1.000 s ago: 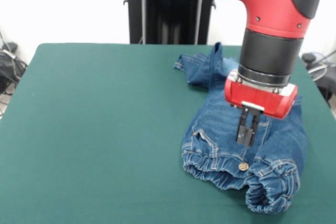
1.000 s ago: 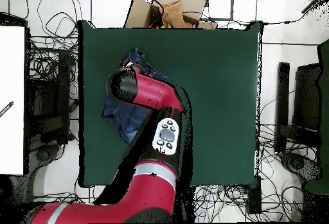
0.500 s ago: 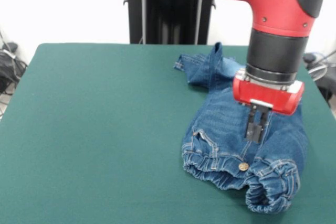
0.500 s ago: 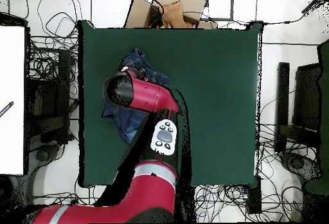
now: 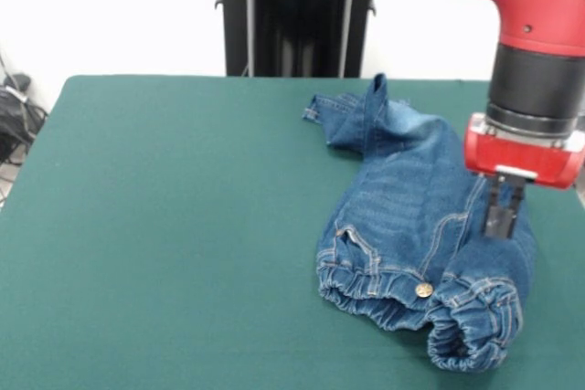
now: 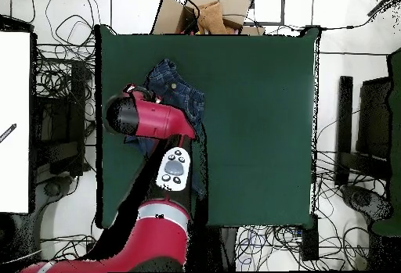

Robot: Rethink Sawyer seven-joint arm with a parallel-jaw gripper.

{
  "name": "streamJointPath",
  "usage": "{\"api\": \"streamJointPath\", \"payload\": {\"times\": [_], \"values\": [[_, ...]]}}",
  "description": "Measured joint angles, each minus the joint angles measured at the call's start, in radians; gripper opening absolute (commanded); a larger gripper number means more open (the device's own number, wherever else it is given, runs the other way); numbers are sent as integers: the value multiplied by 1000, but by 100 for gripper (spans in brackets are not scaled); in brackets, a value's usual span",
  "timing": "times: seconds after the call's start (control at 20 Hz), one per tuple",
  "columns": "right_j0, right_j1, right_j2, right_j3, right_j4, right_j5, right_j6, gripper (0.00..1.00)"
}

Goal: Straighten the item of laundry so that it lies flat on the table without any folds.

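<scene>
Gripper [image 5: 502,217] poised with fingers drawn narrow, apparently clasping nothing, over the right flank of the jeans [image 5: 416,226], likely lining up a hold for a sideways pull. Nearest the camera, gathered waistband [image 5: 379,297] and brass button [image 5: 423,289], one end rolled into a thick curl. Beyond, legs bunched and twisted toward the far right of the green table [image 5: 174,207]. Flattening hardly started, by appearances.

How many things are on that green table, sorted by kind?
Jeans: 1
Total: 1, on the one table
</scene>
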Motion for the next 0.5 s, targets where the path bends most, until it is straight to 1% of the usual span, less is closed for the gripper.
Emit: {"api": "streamJointPath", "payload": {"times": [0.2,0.5], "values": [[17,2,0,0,0,0,0,0],[12,17,0,-2,0,0,0,0]]}}
